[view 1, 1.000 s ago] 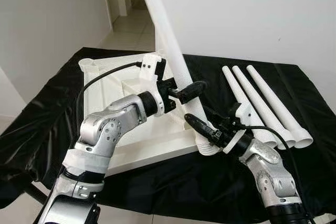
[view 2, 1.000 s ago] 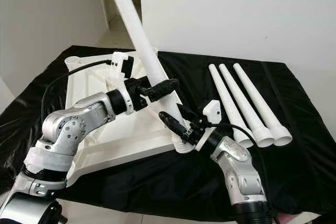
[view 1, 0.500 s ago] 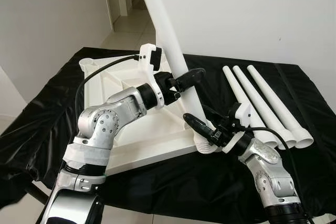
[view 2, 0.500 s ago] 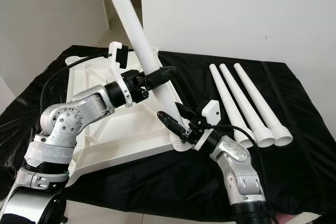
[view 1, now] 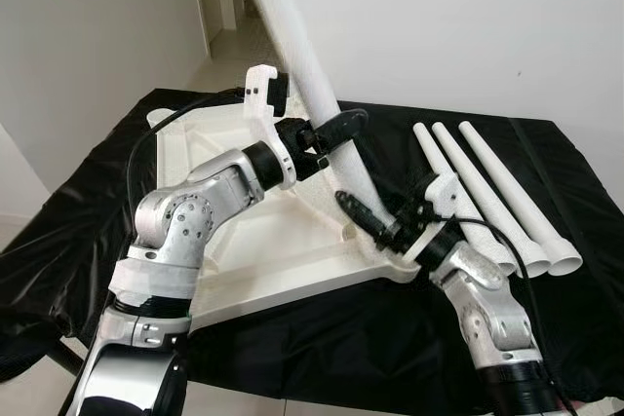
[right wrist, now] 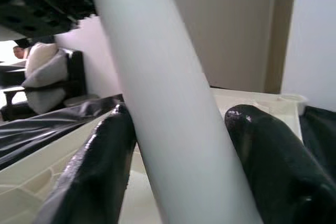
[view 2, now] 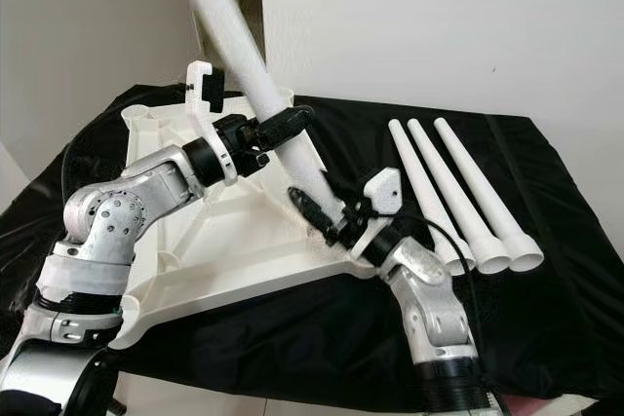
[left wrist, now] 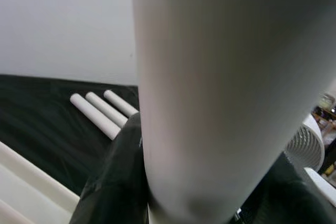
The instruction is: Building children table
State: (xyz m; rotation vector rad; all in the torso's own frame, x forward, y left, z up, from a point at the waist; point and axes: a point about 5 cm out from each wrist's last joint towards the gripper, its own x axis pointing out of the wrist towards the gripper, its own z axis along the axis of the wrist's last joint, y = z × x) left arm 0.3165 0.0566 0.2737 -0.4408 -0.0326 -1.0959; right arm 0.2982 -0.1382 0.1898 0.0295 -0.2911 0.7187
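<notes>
Upside-down white tabletop [view 1: 244,241] lying on the black-draped work surface [view 1: 78,241], ribbed underside up so the corner sockets face the ceiling and can take legs. One long white table leg [view 1: 292,36] slanting up and to the far left from the near right corner of the tabletop, clamped at two heights: left gripper [view 1: 327,133] closed around it mid-shaft, presumably to steer the tilt, and right gripper [view 1: 366,221] closed around it low down, just above the corner, presumably to guide the foot into its socket. In the right wrist view, both black fingers [right wrist: 100,166] pressed against either side of the leg; in the left wrist view, the shaft close against the lens with dark finger pads at its sides. Lower end of the leg at the near right corner socket [view 1: 385,258], hidden behind the right gripper, so seating impossible to confirm; judging by the lean, likely not yet upright and home. Far left corner socket [view 1: 164,120] visible as an open round cup with nothing in it. Three more white legs [view 1: 487,202] lying side by side on the cloth to the right, flared ends toward the near edge, well apart from the tabletop and waiting their turn.
</notes>
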